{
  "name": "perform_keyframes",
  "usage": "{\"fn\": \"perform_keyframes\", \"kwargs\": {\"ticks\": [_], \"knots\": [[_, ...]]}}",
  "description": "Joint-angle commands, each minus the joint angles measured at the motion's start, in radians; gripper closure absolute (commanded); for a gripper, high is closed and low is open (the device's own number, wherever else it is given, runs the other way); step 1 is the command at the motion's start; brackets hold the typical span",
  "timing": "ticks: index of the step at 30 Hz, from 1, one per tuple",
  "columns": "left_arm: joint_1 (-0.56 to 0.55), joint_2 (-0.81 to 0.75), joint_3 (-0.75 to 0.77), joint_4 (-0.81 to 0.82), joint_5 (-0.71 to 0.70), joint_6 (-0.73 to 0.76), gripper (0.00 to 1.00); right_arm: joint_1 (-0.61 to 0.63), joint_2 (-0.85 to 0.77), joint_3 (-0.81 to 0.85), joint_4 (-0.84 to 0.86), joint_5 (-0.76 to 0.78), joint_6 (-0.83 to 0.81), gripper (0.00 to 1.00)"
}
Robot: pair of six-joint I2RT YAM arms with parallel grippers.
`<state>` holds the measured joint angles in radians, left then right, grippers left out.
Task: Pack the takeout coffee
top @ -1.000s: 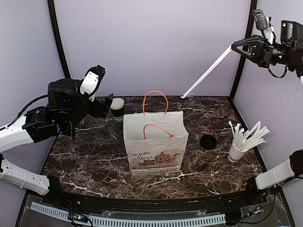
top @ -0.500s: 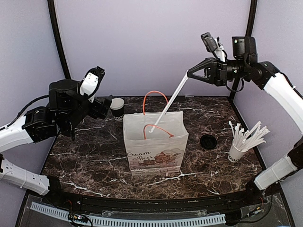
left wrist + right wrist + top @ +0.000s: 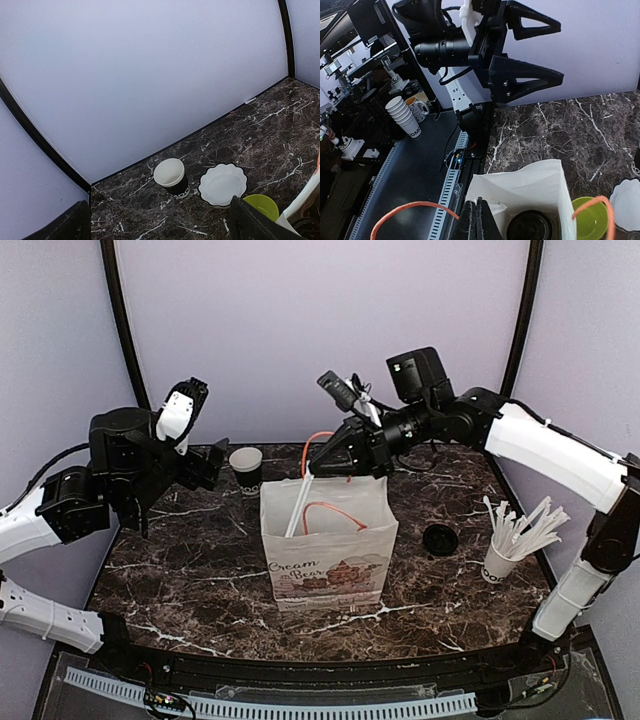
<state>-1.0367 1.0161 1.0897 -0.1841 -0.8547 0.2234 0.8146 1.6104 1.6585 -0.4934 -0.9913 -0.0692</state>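
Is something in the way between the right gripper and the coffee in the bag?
Nothing visible is. The black-lidded paper coffee cup sits uncovered inside the open white paper bag, close by the right gripper, which pinches only a thin white straw.

Takeout coffee (image 3: 530, 227) inside the bag (image 3: 520, 185), all but its top hidden.

Right arm (image 3: 540, 445): swings in from the far right corner to over the paper bag (image 3: 330, 540).
Right fingers (image 3: 325, 462): now above the bag's mouth.
White stick (image 3: 297, 508): lower end moves from near the desk's (image 3: 200, 570) back edge into the bag.
Left fingers (image 3: 208, 462): draw back slightly from the lidless cup (image 3: 246, 468).
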Motion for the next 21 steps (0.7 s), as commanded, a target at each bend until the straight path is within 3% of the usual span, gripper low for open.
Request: {"fn": "perform_keyframes", "kwargs": {"ticks": [1, 6, 10, 12, 21], "knots": [[0.004, -0.035, -0.018, -0.03, -0.018, -0.03, 0.02, 0.087, 0.045, 0.053, -0.044, 0.067, -0.089, 1.0], [0.003, -0.058, -0.037, -0.037, -0.017, -0.04, 0.02, 0.113, 0.069, 0.062, -0.092, 0.102, -0.129, 1.0], [0.004, -0.066, -0.047, -0.047, -0.014, -0.042, 0.02, 0.108, 0.083, 0.129, -0.225, 0.15, -0.223, 0.72], [0.003, -0.068, -0.05, -0.05, -0.013, -0.042, 0.02, 0.091, 0.08, 0.168, -0.299, 0.156, -0.259, 0.66], [0.008, -0.049, -0.059, -0.035, -0.012, -0.015, 0.01, -0.076, -0.093, 0.153, -0.428, 0.245, -0.375, 0.59]]}}
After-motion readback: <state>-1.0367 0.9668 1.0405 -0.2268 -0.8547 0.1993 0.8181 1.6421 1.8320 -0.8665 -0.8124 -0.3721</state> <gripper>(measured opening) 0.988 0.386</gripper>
